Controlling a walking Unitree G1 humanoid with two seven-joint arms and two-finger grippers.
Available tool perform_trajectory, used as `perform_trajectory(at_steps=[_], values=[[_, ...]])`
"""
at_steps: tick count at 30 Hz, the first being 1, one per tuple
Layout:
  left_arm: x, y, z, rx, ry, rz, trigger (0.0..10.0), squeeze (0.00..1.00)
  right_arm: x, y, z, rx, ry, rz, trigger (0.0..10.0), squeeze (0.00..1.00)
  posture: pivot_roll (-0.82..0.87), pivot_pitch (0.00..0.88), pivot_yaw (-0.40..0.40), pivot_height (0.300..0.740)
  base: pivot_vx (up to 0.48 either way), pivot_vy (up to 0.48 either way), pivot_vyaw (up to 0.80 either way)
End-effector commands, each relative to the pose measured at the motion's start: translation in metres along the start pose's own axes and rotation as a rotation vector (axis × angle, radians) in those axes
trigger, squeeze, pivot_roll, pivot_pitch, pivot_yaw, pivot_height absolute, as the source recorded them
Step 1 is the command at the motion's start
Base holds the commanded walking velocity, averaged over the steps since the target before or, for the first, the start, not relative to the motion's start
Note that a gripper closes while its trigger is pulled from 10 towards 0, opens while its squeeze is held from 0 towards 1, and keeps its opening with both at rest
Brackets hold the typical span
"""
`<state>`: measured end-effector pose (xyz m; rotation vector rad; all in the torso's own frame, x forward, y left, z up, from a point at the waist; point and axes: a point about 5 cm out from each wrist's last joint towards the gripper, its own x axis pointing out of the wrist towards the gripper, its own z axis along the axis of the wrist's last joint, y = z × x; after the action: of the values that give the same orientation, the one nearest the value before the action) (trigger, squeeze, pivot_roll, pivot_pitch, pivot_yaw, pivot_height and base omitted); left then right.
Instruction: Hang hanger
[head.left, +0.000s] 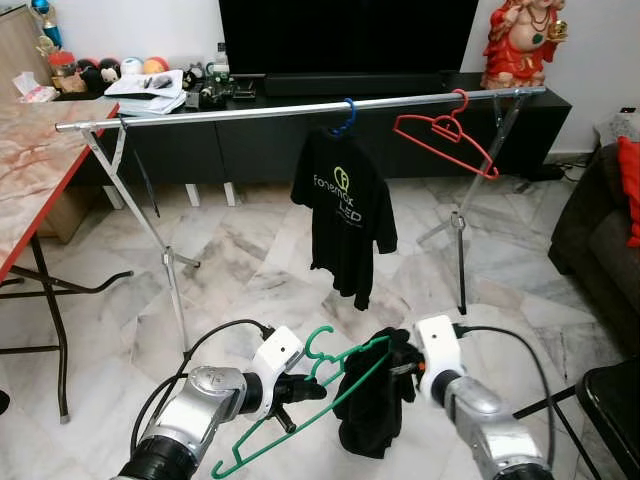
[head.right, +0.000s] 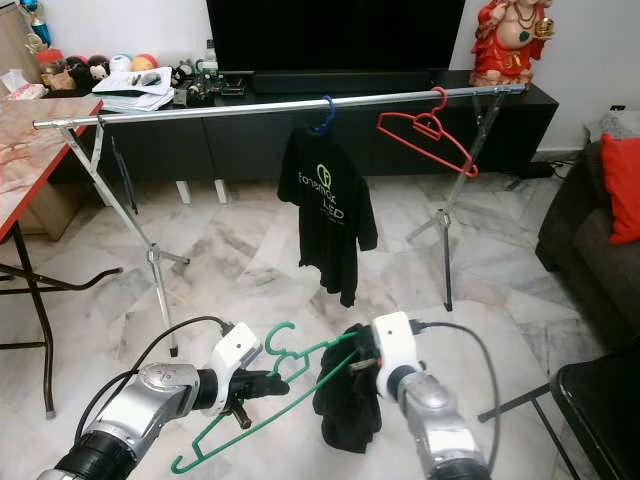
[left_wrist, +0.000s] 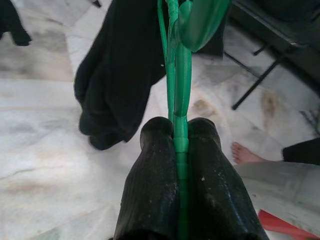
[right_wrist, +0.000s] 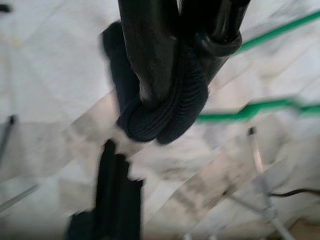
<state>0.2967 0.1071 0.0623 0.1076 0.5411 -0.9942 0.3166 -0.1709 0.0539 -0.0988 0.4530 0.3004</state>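
Note:
My left gripper (head.left: 300, 388) is shut on a green hanger (head.left: 322, 352), low in front of me; in the left wrist view the fingers (left_wrist: 155, 165) clamp its green bar (left_wrist: 181, 75). My right gripper (head.left: 405, 362) is shut on the ribbed edge of a black garment (head.left: 372, 410), which drapes over the hanger's right end. Beyond stands a silver clothes rail (head.left: 250, 112). On it hang a black t-shirt (head.left: 345, 205) on a blue hanger (head.left: 345, 115) and a bare red hanger (head.left: 445, 135).
A red-edged marble table (head.left: 30, 170) stands at the left and a dark sofa (head.left: 600, 240) at the right. A black chair (head.left: 610, 400) is near my right arm. A low TV cabinet (head.left: 250, 150) runs behind the rail. A person's bare foot (left_wrist: 243, 152) rests on the floor.

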Motion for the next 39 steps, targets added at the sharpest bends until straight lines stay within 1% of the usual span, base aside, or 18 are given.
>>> perform_trajectory(at_steps=[1, 5, 6, 9, 11, 14, 15, 17, 19, 24, 26, 27, 30, 33, 34, 37, 38, 39], values=[[-0.002, -0.002, -0.001, -0.005, -0.001, -0.026, 10.0, 0.0, -0.002, -0.001, 0.016, -0.004, -0.073, 0.003, 10.0, 0.0, -0.03, 0.059, 0.005, 0.74, 0.0, 0.0, 0.0], [-0.004, -0.004, -0.002, -0.004, 0.006, -0.057, 10.0, 0.0, -0.004, 0.004, 0.019, -0.041, -0.075, 0.039, 10.0, 0.0, -0.03, 0.056, 0.004, 0.74, 0.0, 0.0, 0.0], [-0.006, -0.005, -0.002, 0.002, 0.011, -0.071, 10.0, 0.0, -0.004, 0.002, 0.019, -0.067, -0.071, 0.02, 10.0, 0.0, -0.03, 0.054, 0.006, 0.74, 0.0, 0.0, 0.0], [-0.009, -0.005, -0.003, 0.001, 0.016, -0.084, 10.0, 0.0, -0.003, -0.004, 0.016, -0.082, -0.055, -0.024, 10.0, 0.0, -0.03, 0.051, 0.009, 0.74, 0.0, 0.0, 0.0], [-0.01, -0.005, -0.003, -0.002, 0.012, -0.092, 10.0, 0.0, -0.003, -0.003, 0.016, -0.083, -0.05, -0.019, 10.0, 0.0, -0.03, 0.049, 0.009, 0.74, 0.0, 0.0, 0.0], [-0.013, -0.007, 0.0, -0.014, -0.009, -0.132, 10.0, 0.0, -0.004, 0.0, 0.015, -0.086, -0.046, 0.004, 10.0, 0.0, -0.03, 0.049, 0.009, 0.74, 0.0, 0.0, 0.0], [-0.014, -0.011, 0.001, -0.017, -0.008, -0.17, 10.0, 0.0, -0.004, 0.002, 0.013, -0.106, -0.039, 0.005, 10.0, 0.0, -0.03, 0.047, 0.008, 0.74, 0.0, 0.0, 0.0], [-0.016, -0.014, 0.001, -0.017, -0.001, -0.205, 10.0, 0.0, -0.003, 0.002, 0.01, -0.135, -0.027, 0.002, 10.0, 0.0, -0.03, 0.048, 0.01, 0.74, 0.0, 0.0, 0.0], [-0.017, -0.016, 0.001, -0.013, 0.006, -0.227, 10.0, 0.0, -0.003, 0.002, 0.009, -0.141, -0.023, 0.001, 10.0, 0.0, -0.03, 0.05, 0.01, 0.74, 0.0, 0.0, 0.0], [-0.017, -0.012, -0.005, 0.007, 0.047, -0.188, 10.0, 0.0, -0.002, 0.005, 0.014, -0.145, -0.046, 0.026, 10.0, 0.0, -0.03, 0.058, 0.008, 0.74, 0.0, 0.0, 0.0], [-0.016, -0.009, -0.006, 0.017, 0.052, -0.15, 10.0, 0.0, -0.003, 0.008, 0.018, -0.126, -0.057, 0.05, 10.0, 0.0, -0.03, 0.058, 0.008, 0.74, 0.0, 0.0, 0.0], [-0.015, -0.007, -0.006, 0.016, 0.055, -0.128, 10.0, 0.0, -0.004, 0.01, 0.024, -0.106, -0.077, 0.08, 10.0, 0.0, -0.03, 0.062, 0.008, 0.74, 0.0, 0.0, 0.0], [-0.014, -0.007, -0.005, 0.016, 0.056, -0.134, 10.0, 0.0, -0.007, 0.014, 0.03, -0.168, -0.088, 0.142, 10.0, 0.0, -0.03, 0.064, 0.007, 0.74, 0.0, 0.0, 0.0], [-0.013, -0.005, -0.006, 0.034, 0.066, -0.114, 10.0, 0.0, -0.012, 0.016, 0.027, -0.257, -0.069, 0.201, 10.0, 0.0, -0.03, 0.066, 0.007, 0.74, 0.0, 0.0, 0.0], [-0.013, -0.004, -0.006, 0.038, 0.065, -0.101, 10.0, 0.0, -0.013, 0.017, 0.026, -0.265, -0.063, 0.213, 10.0, 0.0, -0.03, 0.066, 0.007, 0.74, 0.0, 0.0, 0.0], [-0.01, 0.007, -0.006, 0.067, 0.07, 0.021, 10.0, 0.0, -0.016, 0.019, 0.023, -0.278, -0.041, 0.239, 10.0, 0.0, -0.04, 0.07, 0.006, 0.74, 0.0, 0.0, 0.0], [-0.01, 0.007, -0.006, 0.067, 0.07, 0.021, 10.0, 0.0, -0.016, 0.019, 0.023, -0.278, -0.041, 0.239, 10.0, 0.0, -0.04, 0.07, 0.006, 0.74, 0.0, 0.0, 0.0], [-0.009, 0.013, -0.006, 0.071, 0.076, 0.081, 10.0, 0.0, -0.017, 0.02, 0.023, -0.278, -0.033, 0.247, 10.0, 0.0, -0.04, 0.071, 0.006, 0.74, 0.0, 0.0, 0.0]])
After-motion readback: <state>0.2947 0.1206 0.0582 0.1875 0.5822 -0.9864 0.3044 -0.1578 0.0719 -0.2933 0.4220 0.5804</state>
